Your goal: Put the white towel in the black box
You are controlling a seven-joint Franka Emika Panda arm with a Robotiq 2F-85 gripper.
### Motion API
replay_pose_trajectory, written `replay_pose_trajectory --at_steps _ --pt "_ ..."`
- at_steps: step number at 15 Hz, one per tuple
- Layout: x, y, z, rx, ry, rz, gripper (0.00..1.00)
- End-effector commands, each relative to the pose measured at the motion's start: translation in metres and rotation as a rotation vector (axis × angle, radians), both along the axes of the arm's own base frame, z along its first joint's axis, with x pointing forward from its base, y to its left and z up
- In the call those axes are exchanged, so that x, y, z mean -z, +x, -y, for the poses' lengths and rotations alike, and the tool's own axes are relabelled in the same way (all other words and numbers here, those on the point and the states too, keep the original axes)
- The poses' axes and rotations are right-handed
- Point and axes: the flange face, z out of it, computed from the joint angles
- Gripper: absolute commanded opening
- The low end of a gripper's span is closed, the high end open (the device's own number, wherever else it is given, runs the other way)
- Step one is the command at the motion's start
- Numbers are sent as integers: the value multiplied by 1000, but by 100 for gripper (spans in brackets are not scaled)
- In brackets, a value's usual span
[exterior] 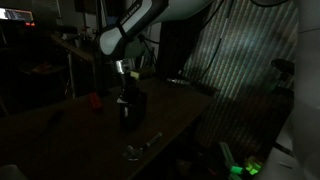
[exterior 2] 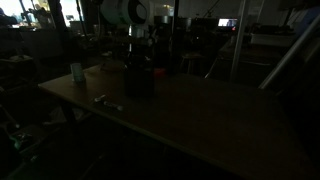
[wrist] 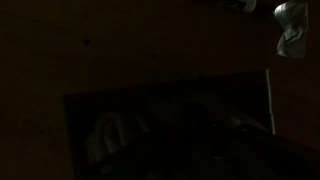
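Pale arm [exterior: 140,25] slants down from above, bent at the elbow, wrist pointing straight down. The gripper [exterior: 125,88] hangs vertical. Jaws lost in darkness; wrist view too dim to judge their gap.

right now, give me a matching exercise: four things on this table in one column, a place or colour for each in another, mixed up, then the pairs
Things:
1 box
2 cloth
3 cup
4 small block

Descriptions:
a red
b lying loose near the edge of the table
c black, under the arm
d standing by the table corner

Pairs: 1-c, 2-b, 3-d, 4-a
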Motion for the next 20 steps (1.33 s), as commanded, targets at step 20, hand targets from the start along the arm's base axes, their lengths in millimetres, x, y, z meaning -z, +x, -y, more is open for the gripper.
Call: replay_pose_trajectory --at_steps 20 --pt "-121 3 -13 -38 18 223 0"
